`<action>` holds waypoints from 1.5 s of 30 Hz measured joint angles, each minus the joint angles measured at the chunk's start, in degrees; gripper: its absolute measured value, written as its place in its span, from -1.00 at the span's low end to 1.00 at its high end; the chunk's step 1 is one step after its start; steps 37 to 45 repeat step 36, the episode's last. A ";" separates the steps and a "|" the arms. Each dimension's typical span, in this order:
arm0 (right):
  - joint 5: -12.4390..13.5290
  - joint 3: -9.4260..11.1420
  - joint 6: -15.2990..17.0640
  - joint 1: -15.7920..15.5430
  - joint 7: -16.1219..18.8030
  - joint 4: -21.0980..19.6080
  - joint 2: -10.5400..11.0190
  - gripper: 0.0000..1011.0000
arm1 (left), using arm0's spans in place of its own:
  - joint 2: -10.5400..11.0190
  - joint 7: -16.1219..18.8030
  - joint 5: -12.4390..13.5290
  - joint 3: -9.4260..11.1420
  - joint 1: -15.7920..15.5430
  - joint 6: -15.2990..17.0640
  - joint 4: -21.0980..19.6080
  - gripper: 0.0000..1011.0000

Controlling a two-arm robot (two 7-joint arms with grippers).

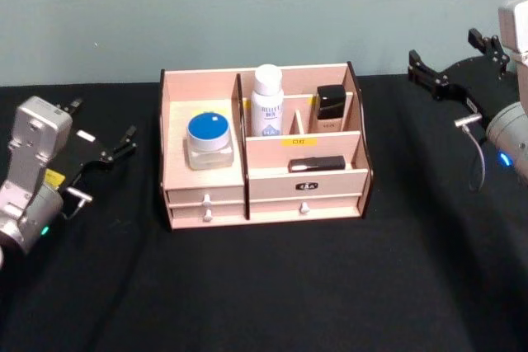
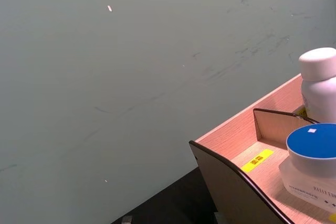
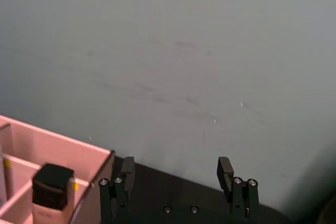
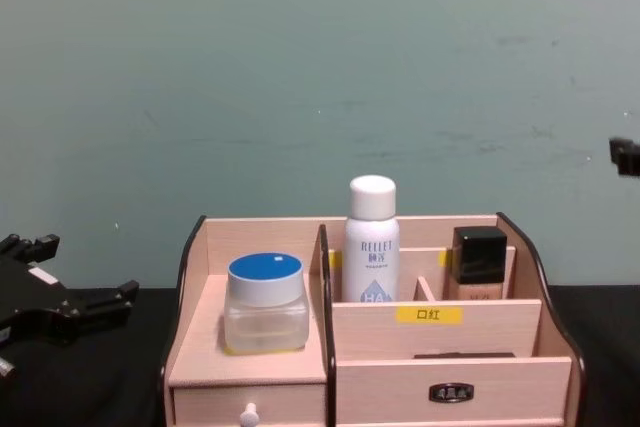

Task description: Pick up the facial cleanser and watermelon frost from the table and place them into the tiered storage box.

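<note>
The light wooden stepped tiered storage box (image 1: 264, 150) with dark edges stands at the centre of the head view on a black-covered table (image 1: 272, 286). In its wide left compartment sits a clear squat jar with a round blue lid (image 1: 209, 139). A white bottle with a white cap and pale blue lettering (image 1: 266, 101) stands upright in the rear middle compartment, and a beige bottle with a square black cap (image 1: 330, 108) stands in the rear right one. A small flat black item (image 1: 317, 163) lies on the lower front shelf, above the small drawers with white knobs.

The left gripper (image 1: 115, 149) hangs at the left edge of the head view, well apart from the box, its black fingers spread and holding nothing. The right gripper (image 1: 452, 62) is at the upper right of that view, near the grey-green wall; in the right wrist view its two fingers (image 3: 126, 171) stand wide apart and empty.
</note>
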 joint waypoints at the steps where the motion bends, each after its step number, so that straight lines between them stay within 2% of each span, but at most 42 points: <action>1: -0.11 0.24 0.06 0.03 0.02 0.76 -0.24 0.98 | 0.00 0.00 0.00 0.00 0.00 0.00 0.00 1.00; 8: -0.20 0.62 0.57 0.18 1.27 3.58 -0.98 0.98 | 0.00 0.00 0.00 0.00 0.00 0.00 0.01 1.00; 45: -0.15 0.54 0.51 0.21 0.95 2.92 -0.75 0.98 | 0.00 0.00 0.00 0.00 0.00 0.00 0.00 1.00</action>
